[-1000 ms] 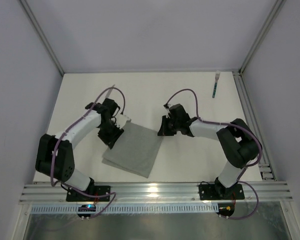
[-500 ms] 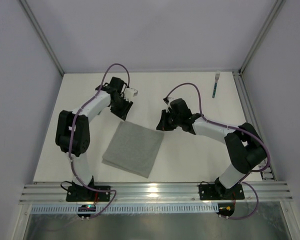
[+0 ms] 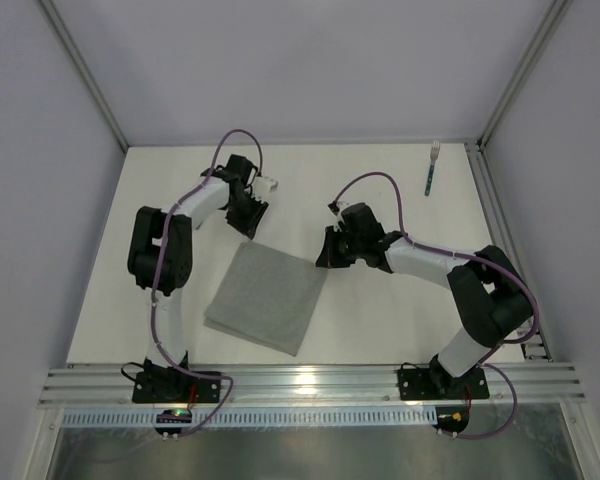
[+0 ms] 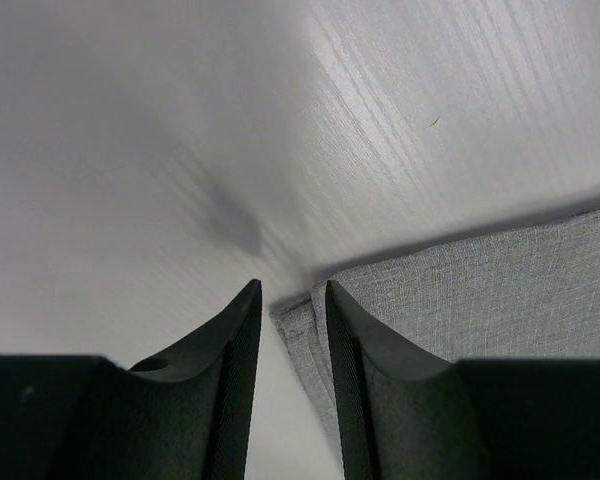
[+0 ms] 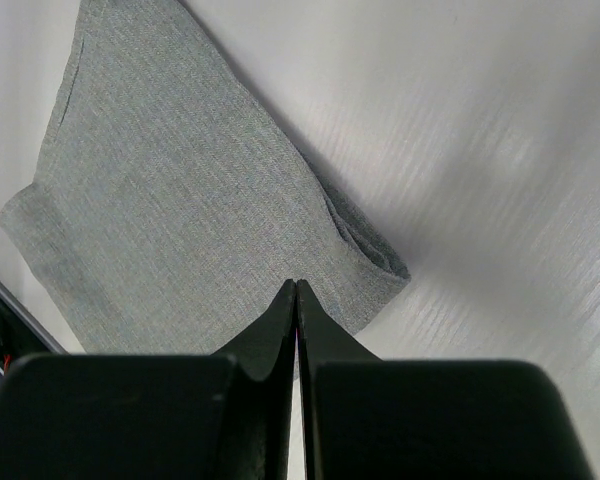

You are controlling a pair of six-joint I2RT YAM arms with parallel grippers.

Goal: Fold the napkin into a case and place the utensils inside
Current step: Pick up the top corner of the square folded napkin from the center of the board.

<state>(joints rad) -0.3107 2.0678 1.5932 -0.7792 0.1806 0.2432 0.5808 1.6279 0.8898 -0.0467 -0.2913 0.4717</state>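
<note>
Pinch far corner of napkin (image 3: 268, 298) softly with half-open left gripper (image 4: 290, 290), maybe touching it; hold shut, empty right gripper (image 5: 296, 285) over napkin.

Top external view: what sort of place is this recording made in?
Probably a lab robot cell, not a home: a white table boxed in by plain grey walls, an aluminium mounting rail along the near edge, and just a napkin and a couple of utensils as props.

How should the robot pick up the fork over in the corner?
Take the fork by its teal handle, coming straight down with the jaws across it. It lies flat on the table, long and thin, so a sideways approach would probably just push it.
</note>
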